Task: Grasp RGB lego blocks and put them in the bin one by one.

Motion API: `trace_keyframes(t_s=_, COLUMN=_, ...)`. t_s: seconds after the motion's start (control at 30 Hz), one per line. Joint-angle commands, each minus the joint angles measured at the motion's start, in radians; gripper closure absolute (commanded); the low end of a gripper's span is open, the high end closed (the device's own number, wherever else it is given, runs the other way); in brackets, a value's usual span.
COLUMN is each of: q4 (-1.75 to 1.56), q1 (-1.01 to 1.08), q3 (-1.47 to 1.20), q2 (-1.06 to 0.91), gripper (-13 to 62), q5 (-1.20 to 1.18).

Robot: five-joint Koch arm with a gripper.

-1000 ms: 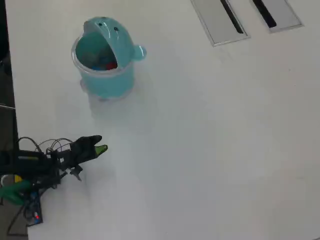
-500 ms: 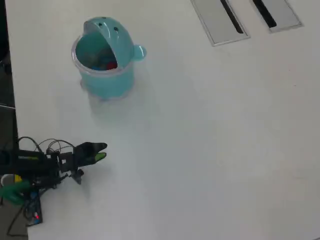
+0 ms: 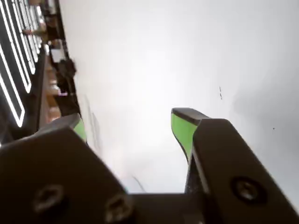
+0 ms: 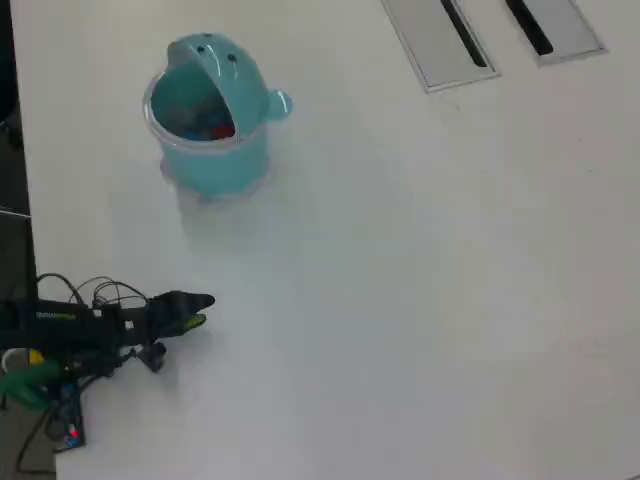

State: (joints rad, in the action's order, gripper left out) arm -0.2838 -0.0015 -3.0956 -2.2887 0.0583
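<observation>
1. Low at the left edge of the overhead view, your claw (image 4: 203,308) lies over the white table (image 4: 420,280), with its arm (image 4: 70,335) stretching back to the left and the tips aimed right.
2. Your wrist view shows the claw (image 3: 128,122) with its two green-padded jaws spread well apart, bare table between them and nothing held.
3. Up from the claw and slightly right in the overhead view, well apart from it, stands the bin (image 4: 208,115). It is upright, so its long axis runs vertically, and its mouth opens upward.
4. Check how the bin is turned: the domed lid sits at the far rim, away from the claw, and the small knob (image 4: 279,103) sticks out to the right in the overhead view.
5. Inside the bin you can make out the blocks (image 4: 212,129), a patch of red with some blue beside it, lying on the bottom toward the right wall. They are too small and blurred to tell which way each one points or where its long axis lies.
6. Far up and to the right of the claw, at the top edge of the overhead view, lie two grey panels (image 4: 438,42), each with a dark slot slanting the same way.
</observation>
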Motion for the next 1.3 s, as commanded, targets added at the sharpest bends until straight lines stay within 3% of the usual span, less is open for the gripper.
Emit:
trace_keyframes(t_s=0.0, q4=0.018, q1=0.000, q3=-0.074, q2=-0.058, gripper=15.0, q5=0.005)
trace_keyframes(t_s=1.27, q4=0.060, q1=-0.017, q3=-0.074, q2=-0.058, gripper=15.1, q5=0.003)
